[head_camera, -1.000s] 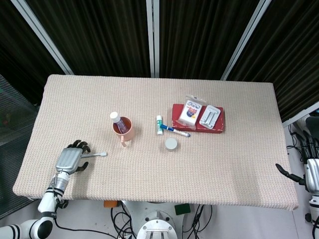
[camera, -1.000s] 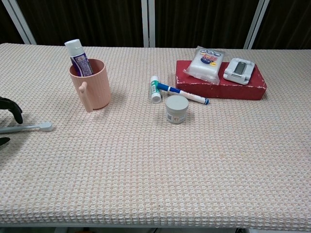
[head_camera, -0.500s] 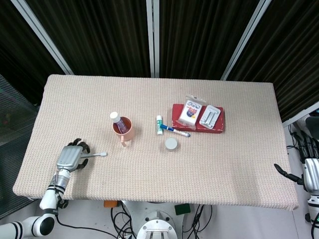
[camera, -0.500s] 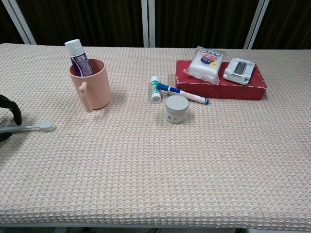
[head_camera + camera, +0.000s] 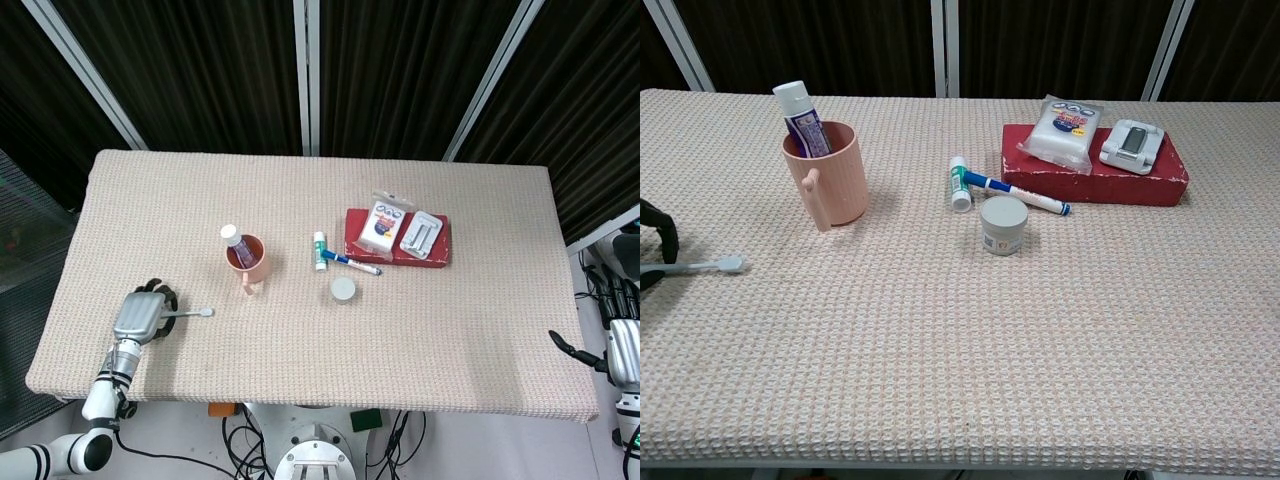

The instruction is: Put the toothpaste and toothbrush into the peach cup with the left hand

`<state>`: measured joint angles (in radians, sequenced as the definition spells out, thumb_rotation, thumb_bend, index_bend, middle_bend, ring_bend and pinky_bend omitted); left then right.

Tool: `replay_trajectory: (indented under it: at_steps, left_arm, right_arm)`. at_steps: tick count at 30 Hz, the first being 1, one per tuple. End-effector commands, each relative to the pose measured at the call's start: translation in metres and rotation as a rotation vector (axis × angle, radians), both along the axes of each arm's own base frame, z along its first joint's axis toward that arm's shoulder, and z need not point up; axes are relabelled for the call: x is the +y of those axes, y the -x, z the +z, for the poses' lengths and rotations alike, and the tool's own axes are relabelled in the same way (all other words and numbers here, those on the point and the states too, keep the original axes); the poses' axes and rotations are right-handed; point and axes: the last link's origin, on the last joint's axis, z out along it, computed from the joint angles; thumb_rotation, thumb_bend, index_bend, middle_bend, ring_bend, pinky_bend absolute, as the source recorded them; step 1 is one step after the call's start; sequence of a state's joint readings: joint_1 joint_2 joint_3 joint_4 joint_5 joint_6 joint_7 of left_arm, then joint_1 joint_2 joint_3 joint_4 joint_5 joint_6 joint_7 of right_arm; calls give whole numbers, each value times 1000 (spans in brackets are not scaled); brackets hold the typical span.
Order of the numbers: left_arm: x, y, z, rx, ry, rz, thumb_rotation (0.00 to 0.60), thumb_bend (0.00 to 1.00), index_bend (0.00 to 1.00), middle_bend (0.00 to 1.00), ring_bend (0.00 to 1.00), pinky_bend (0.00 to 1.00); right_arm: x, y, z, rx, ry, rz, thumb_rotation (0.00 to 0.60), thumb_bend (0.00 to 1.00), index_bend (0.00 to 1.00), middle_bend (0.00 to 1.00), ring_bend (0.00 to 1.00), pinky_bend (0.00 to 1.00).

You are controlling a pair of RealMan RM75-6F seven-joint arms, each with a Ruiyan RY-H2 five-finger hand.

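Toothbrush (image 5: 190, 313), slim and pale, in left hand (image 5: 139, 317) on woven cloth (image 5: 450, 310).

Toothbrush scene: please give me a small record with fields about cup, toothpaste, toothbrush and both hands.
peach cup: upright on the table, handle toward the camera
toothpaste: standing inside the peach cup, cap up
toothbrush: lies flat left of the cup, not in it; handle end at the left robot hand
left robot hand: at the toothbrush handle, fingers curled around it
right robot hand: beyond the table's right edge, holds nothing
task state: toothpaste done, toothbrush remaining
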<state>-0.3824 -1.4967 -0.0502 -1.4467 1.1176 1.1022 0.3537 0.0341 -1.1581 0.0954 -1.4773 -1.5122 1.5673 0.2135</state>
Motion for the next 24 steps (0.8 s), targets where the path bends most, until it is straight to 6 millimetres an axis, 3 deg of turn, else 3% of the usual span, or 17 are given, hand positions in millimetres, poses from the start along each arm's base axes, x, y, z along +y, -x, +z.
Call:
replay_trajectory:
  at_steps: [1, 24]
  left_arm:
    - [-1, 0, -1, 0, 1, -1, 600, 371, 508, 355, 151, 298]
    - [-2, 0, -2, 22, 17, -29, 600, 372, 494, 340, 152, 296]
  right_arm:
    - [0, 0, 0, 0, 1, -1, 496, 350, 0, 0, 0, 0]
    - [0, 1, -2, 0, -7, -3, 496, 355, 0, 0, 0, 0]
